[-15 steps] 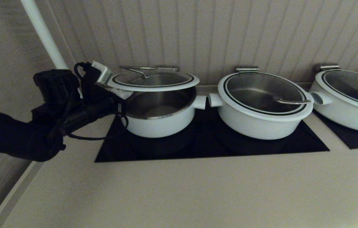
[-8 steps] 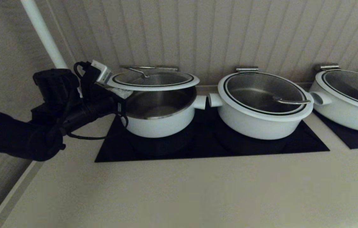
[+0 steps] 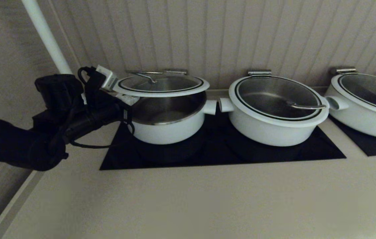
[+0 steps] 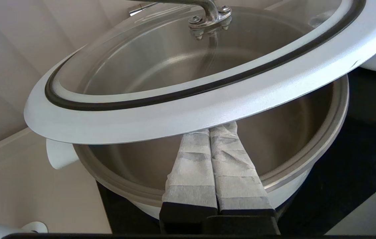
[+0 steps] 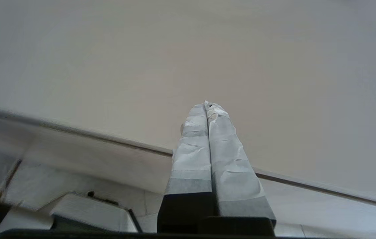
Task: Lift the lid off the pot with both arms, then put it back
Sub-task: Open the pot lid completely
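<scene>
The lid (image 3: 161, 84), glass with a white rim and slim steel handle, hangs tilted above the open pot (image 3: 168, 127) at the left of the black hob. My left gripper (image 3: 126, 98) reaches in from the left, shut, with its wrapped fingers pressed together under the lid's near-left rim. In the left wrist view the lid's rim (image 4: 188, 109) rests on top of the left gripper (image 4: 213, 127), over the pot's steel inside (image 4: 307, 132). My right gripper (image 5: 207, 105) is shut and empty, facing a plain beige surface; it is out of the head view.
A wider white pot (image 3: 274, 126) with its lid on stands right of the small pot, handles almost touching. A third wide pot (image 3: 367, 106) is at the far right. A ribbed wall (image 3: 208, 33) rises right behind. Bare beige counter (image 3: 191, 202) lies in front.
The left gripper and the lid's left edge have sunk very slightly; the lid stays raised over the pot.
</scene>
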Tool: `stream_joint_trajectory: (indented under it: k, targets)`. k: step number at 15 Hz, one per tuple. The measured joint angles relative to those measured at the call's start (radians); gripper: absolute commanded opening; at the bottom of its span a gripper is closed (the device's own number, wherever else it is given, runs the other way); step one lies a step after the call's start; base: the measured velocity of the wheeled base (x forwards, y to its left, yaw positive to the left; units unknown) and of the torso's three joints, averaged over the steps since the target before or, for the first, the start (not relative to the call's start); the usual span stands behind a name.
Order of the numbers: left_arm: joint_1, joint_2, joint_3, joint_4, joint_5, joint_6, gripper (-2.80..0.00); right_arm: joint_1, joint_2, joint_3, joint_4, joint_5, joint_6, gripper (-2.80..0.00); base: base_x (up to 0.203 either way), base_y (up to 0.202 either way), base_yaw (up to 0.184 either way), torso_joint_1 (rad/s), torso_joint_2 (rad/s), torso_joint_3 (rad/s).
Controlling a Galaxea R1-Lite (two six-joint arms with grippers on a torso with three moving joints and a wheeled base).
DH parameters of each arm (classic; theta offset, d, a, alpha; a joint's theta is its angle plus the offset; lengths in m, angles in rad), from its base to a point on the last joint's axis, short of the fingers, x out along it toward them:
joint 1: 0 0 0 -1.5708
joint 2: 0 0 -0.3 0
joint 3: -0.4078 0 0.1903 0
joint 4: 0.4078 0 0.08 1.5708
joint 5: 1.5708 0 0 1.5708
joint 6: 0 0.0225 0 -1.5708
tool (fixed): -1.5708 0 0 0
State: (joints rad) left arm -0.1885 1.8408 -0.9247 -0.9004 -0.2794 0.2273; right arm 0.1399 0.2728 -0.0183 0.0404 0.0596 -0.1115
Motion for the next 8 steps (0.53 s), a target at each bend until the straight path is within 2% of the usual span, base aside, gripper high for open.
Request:
stream_joint_trajectory:
  k: [6, 8]
  targets:
    - [0.000, -0.003, 0.000, 0.001, 0.014, 0.001, -2.80, -0.159, -0.012, 0.013, -0.034, -0.002, 0.000, -2.80, 0.000, 0.000, 0.000, 0.000, 0.00, 0.000]
    - [0.000, -0.005, -0.001, 0.001, 0.014, 0.002, -2.80, -0.177, -0.035, 0.016, -0.043, -0.002, 0.000, -2.80, 0.000, 0.000, 0.000, 0.000, 0.00, 0.000]
